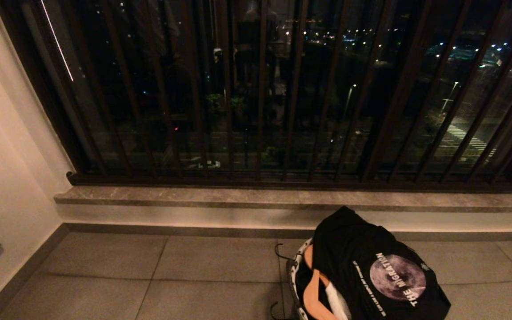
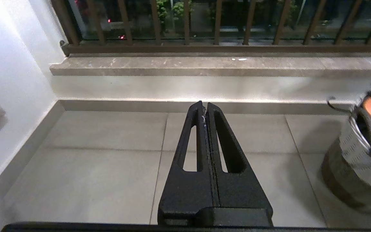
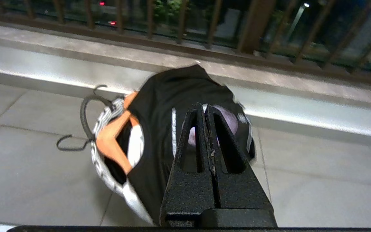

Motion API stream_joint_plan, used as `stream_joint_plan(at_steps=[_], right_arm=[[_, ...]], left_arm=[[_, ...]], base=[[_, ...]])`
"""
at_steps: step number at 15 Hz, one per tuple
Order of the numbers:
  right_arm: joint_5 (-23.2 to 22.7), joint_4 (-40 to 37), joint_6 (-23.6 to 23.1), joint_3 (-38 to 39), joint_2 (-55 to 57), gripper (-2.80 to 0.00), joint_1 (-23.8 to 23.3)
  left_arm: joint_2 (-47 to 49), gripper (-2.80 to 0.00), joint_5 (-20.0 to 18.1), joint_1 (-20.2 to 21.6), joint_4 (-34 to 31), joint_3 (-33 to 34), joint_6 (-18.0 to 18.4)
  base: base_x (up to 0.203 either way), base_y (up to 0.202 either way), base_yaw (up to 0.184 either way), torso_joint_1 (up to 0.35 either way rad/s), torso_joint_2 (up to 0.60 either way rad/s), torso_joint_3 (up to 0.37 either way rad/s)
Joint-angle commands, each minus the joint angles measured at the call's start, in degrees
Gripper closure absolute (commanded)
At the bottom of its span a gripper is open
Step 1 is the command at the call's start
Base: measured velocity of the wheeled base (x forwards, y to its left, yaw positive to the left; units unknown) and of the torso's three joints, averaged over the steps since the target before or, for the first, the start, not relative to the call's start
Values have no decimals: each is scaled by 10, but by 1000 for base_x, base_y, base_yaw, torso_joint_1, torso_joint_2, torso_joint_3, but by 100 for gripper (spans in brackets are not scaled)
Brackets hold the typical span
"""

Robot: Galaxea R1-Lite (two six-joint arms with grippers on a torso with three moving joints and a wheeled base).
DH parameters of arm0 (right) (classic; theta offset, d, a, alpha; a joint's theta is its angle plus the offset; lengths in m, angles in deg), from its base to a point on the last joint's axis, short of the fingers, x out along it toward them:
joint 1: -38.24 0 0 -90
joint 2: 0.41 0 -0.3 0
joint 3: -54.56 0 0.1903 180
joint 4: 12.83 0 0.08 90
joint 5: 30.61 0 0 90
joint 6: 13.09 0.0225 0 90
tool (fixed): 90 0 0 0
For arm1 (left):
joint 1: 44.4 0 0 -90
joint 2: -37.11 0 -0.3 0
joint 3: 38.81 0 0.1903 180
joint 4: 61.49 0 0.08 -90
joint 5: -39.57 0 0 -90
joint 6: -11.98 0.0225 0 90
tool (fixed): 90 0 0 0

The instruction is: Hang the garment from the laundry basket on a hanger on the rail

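Note:
The laundry basket point(image 1: 292, 275) stands on the floor tiles at the lower right, white with a black zigzag rim point(image 3: 103, 120). A black garment point(image 1: 362, 249) with a round moon print is draped over its top. An orange hanger point(image 1: 316, 289) lies inside beside it, and dark wire hooks point(image 3: 71, 146) stick out over the rim. My right gripper point(image 3: 204, 108) is shut and empty, hovering short of the garment point(image 3: 159, 106). My left gripper point(image 2: 204, 106) is shut and empty over bare tiles, with the basket point(image 2: 353, 151) off to its side. Neither gripper shows in the head view. The rail is out of view.
A window with dark vertical bars point(image 1: 256, 89) fills the far side above a stone sill point(image 1: 238, 195). A white wall point(image 1: 7, 155) closes the left side. Grey floor tiles point(image 1: 149, 275) stretch left of the basket. A white cloth point(image 3: 136, 143) lies inside the basket.

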Motion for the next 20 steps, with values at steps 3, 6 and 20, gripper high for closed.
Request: stream_joint_plan(at_steps=[3,6,20], right_arm=[[0,0,-1,0,1,0,0],[-1,0,-1,0,1,0,0],[-1,0,1,0,1,0,-1]], left_arm=[[0,0,0,0,-2,4,0],[0,0,1,0,-1,4,-4],[0,0,1,0,0,4,-9]], base=[[43,0,0,2,2,-17],[0,0,0,3,1,-145],[0,0,0,3,1,-195]])
